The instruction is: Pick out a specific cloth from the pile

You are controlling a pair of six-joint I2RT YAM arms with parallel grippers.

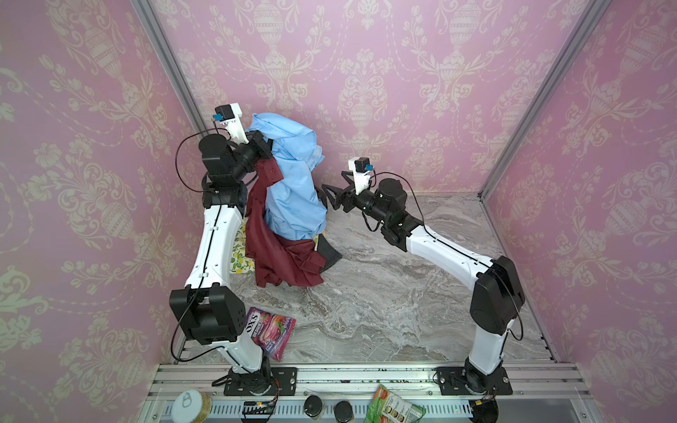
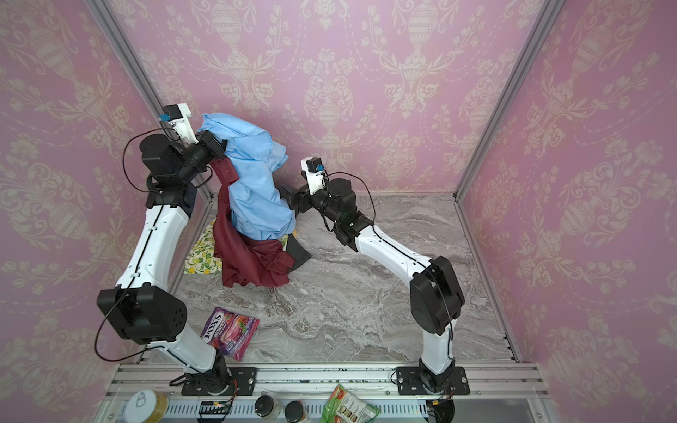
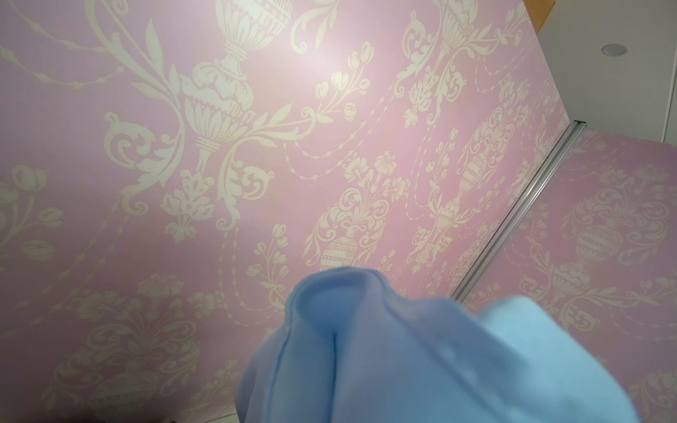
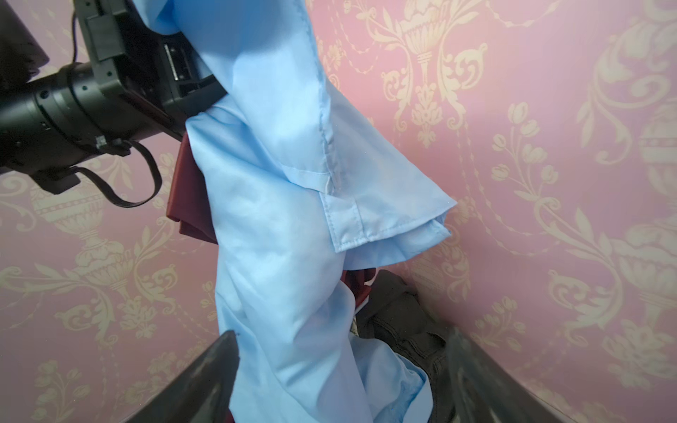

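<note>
One thin, soft, likely slippery cloth (image 1: 293,190) hangs above the pile (image 1: 241,252), pinched at its top by the left gripper (image 4: 205,89), jaws closed; the maroon shirt (image 1: 282,263) is perhaps caught too. The right gripper (image 1: 331,199), beside the pile, has its jaws spread wide just short of the lower folds, gripping nothing; a stitched seam would hold best.

Cam layout: stereo pair up high, one cam on each wrist.

Both top views sit above the front rail (image 1: 366,377), looking down and toward the back wall, far enough out to take in both arms, the whole table (image 1: 403,293) and the side walls (framing nearly identical, just shifted sideways). Left wrist cam faces up and outward at the wallpaper (image 3: 183,146), very close on a fold of the cloth (image 3: 403,348). Right wrist cam looks out between its own fingers (image 4: 198,384), close on the same cloth with the left arm (image 4: 55,106) behind. All four views share the cloth.
</note>
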